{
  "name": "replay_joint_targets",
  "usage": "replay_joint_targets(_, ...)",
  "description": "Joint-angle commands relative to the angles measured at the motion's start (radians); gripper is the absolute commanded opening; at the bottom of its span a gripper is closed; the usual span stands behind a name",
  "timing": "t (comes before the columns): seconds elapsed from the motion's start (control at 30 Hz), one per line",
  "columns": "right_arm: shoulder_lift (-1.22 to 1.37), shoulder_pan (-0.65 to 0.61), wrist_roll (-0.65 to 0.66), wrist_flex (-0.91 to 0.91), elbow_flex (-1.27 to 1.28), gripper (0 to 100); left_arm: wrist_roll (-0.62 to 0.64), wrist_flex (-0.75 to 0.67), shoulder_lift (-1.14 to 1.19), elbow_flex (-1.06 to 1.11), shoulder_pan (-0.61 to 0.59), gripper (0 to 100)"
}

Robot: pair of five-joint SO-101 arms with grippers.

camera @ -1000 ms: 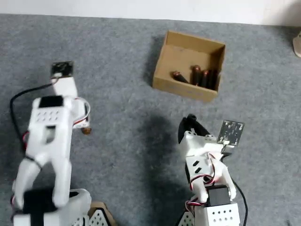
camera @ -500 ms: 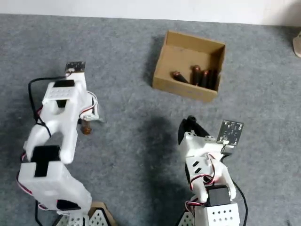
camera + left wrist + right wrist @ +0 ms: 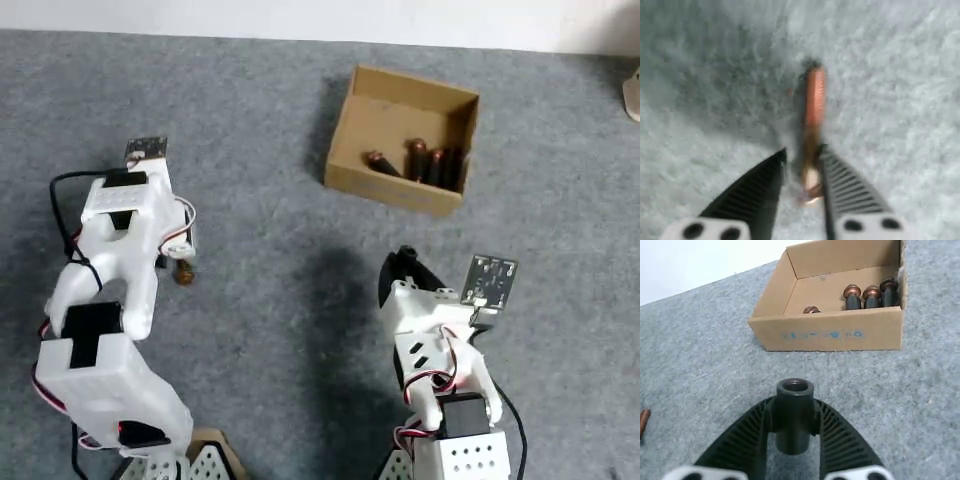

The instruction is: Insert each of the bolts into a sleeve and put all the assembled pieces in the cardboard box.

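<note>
Two claws, each at a part. The right claw (image 3: pixel 794 407) is clamped on a black sleeve (image 3: pixel 794 427), held upright with its open end up. The left claw (image 3: pixel 802 150) is narrowly parted astride a copper bolt (image 3: pixel 815 97) lying on the grey tabletop (image 3: pixel 900 75). The bolt may touch one finger, but blur hides that. Beyond the sleeve sits the cardboard box (image 3: pixel 830 335) with assembled pieces (image 3: pixel 862 296) inside.
</note>
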Motion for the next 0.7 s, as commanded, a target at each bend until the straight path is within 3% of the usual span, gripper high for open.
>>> replay_joint_targets(0.0,-0.008,0.015,-0.008,0.024,0.153,0.5,-0.002,-0.072,-0.007,-0.018,-0.008,4)
replay_joint_targets(0.17,-0.012,0.044,-0.008,0.031,0.153,0.5,-0.005,-0.150,-0.013,0.045,0.005,0)
replay_joint_targets(0.43,-0.008,0.053,-0.008,0.033,0.153,0.5,0.028,-0.150,-0.021,0.064,0.013,1)
replay_joint_targets(0.53,-0.008,0.053,-0.008,0.033,0.153,0.5,0.241,-0.150,-0.021,0.062,0.016,1)
replay_joint_targets(0.67,-0.008,0.053,-0.008,0.033,0.153,0.5,0.695,-0.149,-0.021,0.048,0.013,1)
